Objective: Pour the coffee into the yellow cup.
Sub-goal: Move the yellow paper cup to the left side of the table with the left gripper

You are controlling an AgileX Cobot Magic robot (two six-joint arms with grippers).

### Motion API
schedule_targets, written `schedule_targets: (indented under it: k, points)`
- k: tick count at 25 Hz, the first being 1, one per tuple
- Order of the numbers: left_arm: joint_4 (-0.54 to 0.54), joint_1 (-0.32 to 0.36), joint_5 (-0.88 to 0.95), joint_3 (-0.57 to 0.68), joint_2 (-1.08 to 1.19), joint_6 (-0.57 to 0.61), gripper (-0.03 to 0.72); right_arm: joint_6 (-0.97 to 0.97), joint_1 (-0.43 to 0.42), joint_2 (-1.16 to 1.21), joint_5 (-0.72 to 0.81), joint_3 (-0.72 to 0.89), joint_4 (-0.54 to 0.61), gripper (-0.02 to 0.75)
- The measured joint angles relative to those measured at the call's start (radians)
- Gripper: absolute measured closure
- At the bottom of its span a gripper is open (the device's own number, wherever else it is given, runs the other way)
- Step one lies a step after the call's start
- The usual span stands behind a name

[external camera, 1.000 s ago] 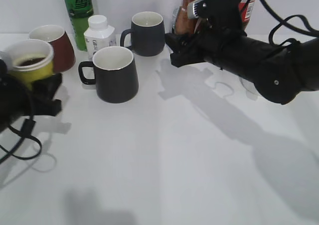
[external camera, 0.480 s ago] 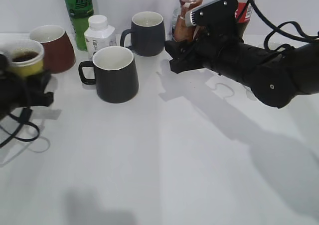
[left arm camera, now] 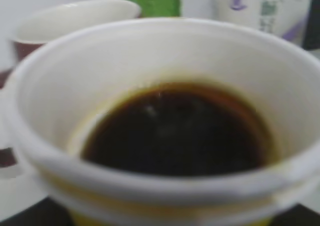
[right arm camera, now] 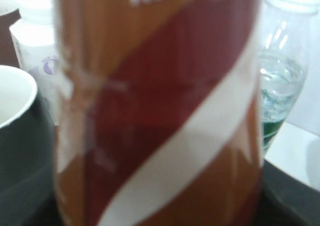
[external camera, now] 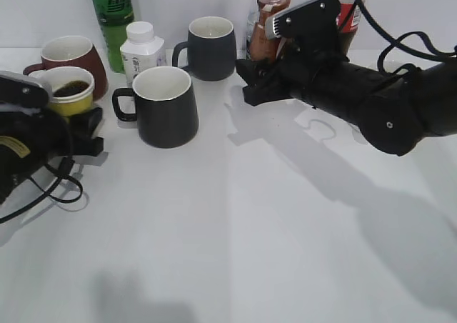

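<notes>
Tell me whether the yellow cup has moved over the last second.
Yes. In the exterior view the yellow cup has shifted right and now sits lower, in front of the dark red mug rather than left of it.

Yellow cup [external camera: 68, 98] holds dark brown liquid; coffee [right arm camera: 160, 106] label swirls brown-red-white.

mugs [external camera: 166, 106] and bottles [external camera: 112, 19] crowd the table's [external camera: 285, 237] back; its front lies open.

Yellow cup [external camera: 70, 94] is held in the left gripper over the table's [external camera: 271, 230] left side, directly before the red mug [external camera: 68, 57]. Two dark mugs — one [external camera: 166, 107] nearer, one [external camera: 211, 47] behind it — are standing centre-left. Coffee [external camera: 271, 19] is held up in the right gripper at rear, right of the far mug.
</notes>
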Motion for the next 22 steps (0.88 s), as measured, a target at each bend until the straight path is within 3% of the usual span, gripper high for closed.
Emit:
schedule_targets:
  k: [11,22]
  points:
    - [0.014,0.0,-0.076,-0.01,0.07,-0.006,0.252,-0.001,0.0,0.003,0.002,0.0,0.03,0.234]
    - [0.013,0.0,-0.081,0.011,0.07,-0.062,0.104,-0.001,0.0,0.035,-0.023,0.0,0.03,0.235]
